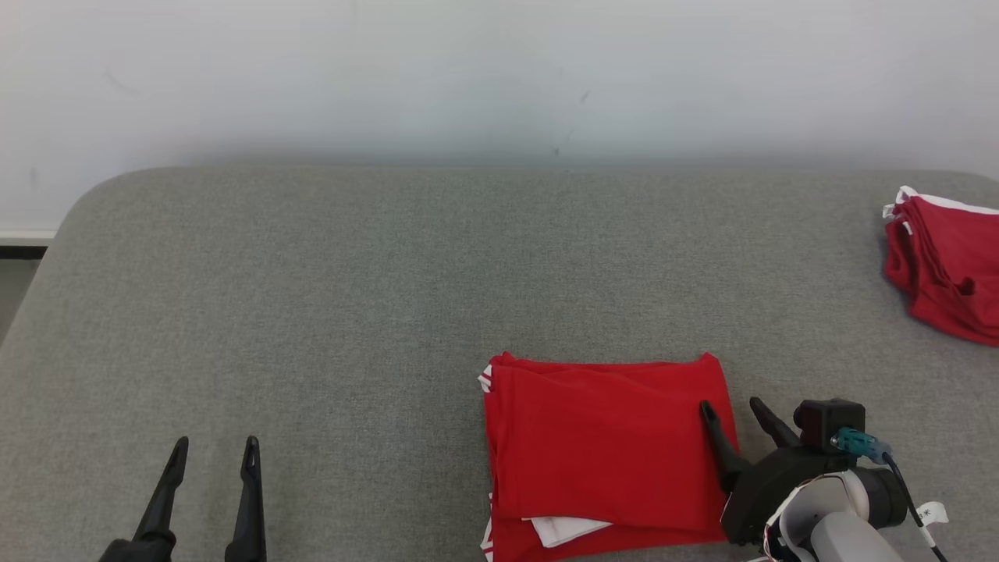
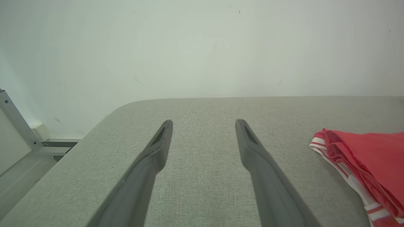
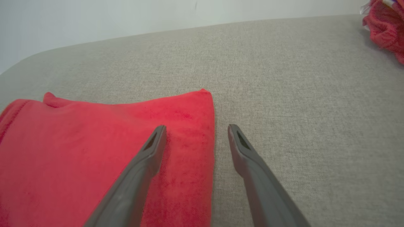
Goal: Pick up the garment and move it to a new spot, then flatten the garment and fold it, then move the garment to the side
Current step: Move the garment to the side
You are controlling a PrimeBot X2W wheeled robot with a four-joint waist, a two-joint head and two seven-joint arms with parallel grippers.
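A red garment [image 1: 605,445] lay folded on the grey table [image 1: 312,312]. The right gripper [image 1: 732,406], fingers apart, straddled its right edge; the left gripper [image 1: 216,446] hung apart, empty. Folding looked done; moving aside remained.

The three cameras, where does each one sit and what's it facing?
Head view: on the head, looking down at the table; left gripper and right gripper show.
Left wrist view: along its open fingers toward the wall.
Right wrist view: along its fingers straddling the folded red garment's edge.
Shared: all three see that garment.
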